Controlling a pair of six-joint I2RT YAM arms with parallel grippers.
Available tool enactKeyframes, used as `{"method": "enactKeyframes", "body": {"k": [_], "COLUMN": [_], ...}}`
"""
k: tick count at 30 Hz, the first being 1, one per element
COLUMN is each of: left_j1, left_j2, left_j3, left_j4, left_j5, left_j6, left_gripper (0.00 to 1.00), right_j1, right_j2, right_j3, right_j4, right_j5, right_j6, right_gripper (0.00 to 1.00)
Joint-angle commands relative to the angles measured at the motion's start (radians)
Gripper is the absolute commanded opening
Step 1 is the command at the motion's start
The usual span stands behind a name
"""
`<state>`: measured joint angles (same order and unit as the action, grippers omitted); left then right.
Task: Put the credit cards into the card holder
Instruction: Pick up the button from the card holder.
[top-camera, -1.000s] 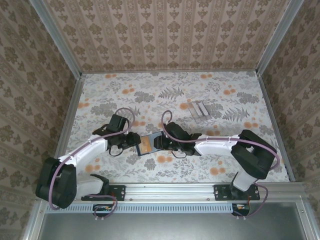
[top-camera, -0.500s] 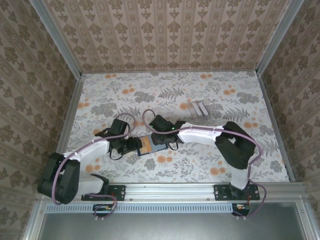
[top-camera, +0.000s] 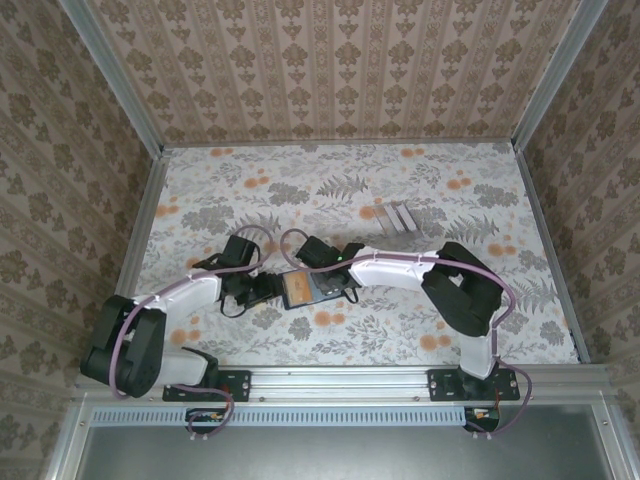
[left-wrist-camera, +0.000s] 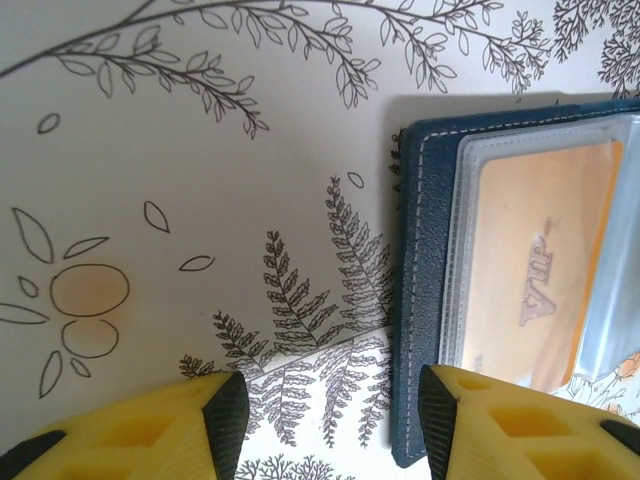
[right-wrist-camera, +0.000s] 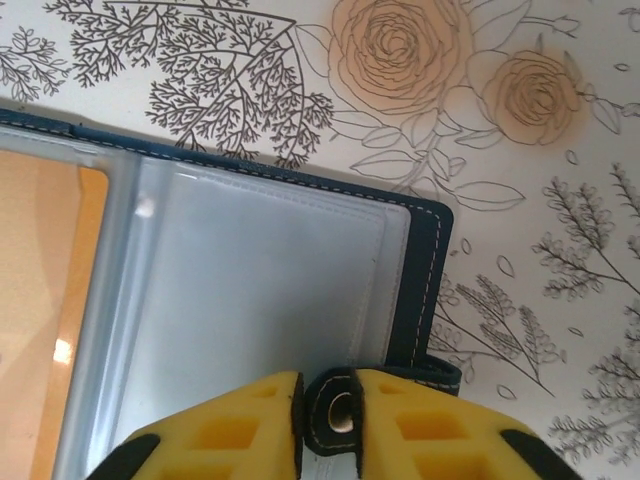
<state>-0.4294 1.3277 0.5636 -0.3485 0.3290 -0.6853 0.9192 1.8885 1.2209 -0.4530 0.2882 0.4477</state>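
Stitched navy holder (top-camera: 305, 288) lies open on the floral table (top-camera: 250, 170). The right end effector (right-wrist-camera: 330, 385) pinches its metal snap tab (right-wrist-camera: 336, 412) (clear in the wrist view); left end effector (left-wrist-camera: 330, 410) gapes empty near the sleeved orange card (left-wrist-camera: 530, 290)

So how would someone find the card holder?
Start at the flowery table and go to its middle, near the front. The card holder lies there. It is dark blue with an orange card inside, unlike the loose grey cards farther back.
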Motion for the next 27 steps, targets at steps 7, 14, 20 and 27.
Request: {"method": "enactKeyframes", "body": {"k": [7, 14, 20, 27], "left_j1": [-0.003, -0.002, -0.003, -0.004], "left_j2": [0.031, 0.06, 0.076, 0.024], "left_j3": [0.004, 0.014, 0.029, 0.016], "left_j4": [0.055, 0.08, 0.114, 0.196], "left_j5": [0.036, 0.061, 0.107, 0.175], "left_j6": [0.01, 0.01, 0.008, -0.046], "left_gripper": [0.44, 0.4, 0.48, 0.46], "right_j1": [-0.043, -0.123, -0.228, -0.229], "right_j2": [-0.156, -0.241, -0.239, -0.149], "right_j3": [-0.134, -0.276, -0.404, -0.411], "right_j4": [0.109, 0.299, 0.569, 0.734], "right_j5": [-0.117, -0.291, -0.562, -0.679], "right_j6": [0.019, 0.068, 0.2, 0.296], "right_gripper": [0.03, 0.0, 0.0, 0.0]}}
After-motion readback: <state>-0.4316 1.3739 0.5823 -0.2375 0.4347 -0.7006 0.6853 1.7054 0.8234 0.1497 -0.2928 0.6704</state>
